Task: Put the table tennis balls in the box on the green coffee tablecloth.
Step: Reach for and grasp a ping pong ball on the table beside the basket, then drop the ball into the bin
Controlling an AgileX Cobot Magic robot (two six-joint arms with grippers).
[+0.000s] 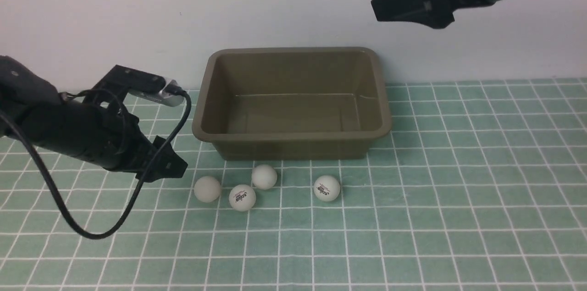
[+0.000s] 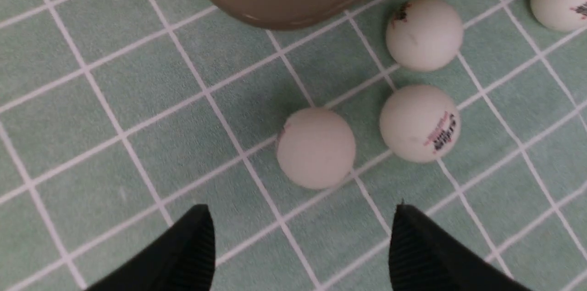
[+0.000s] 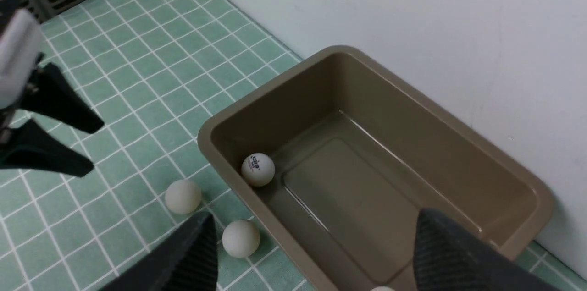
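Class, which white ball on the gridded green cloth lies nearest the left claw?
The plain white ball at the left end of the row; the others lie farther right.

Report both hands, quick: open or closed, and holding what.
Left hand: open, holding nothing, close to the leftmost loose ball.
Right hand: open, holding nothing, up above the box.

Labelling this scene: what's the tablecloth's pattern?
Green with a white line grid; clearest in the front view.
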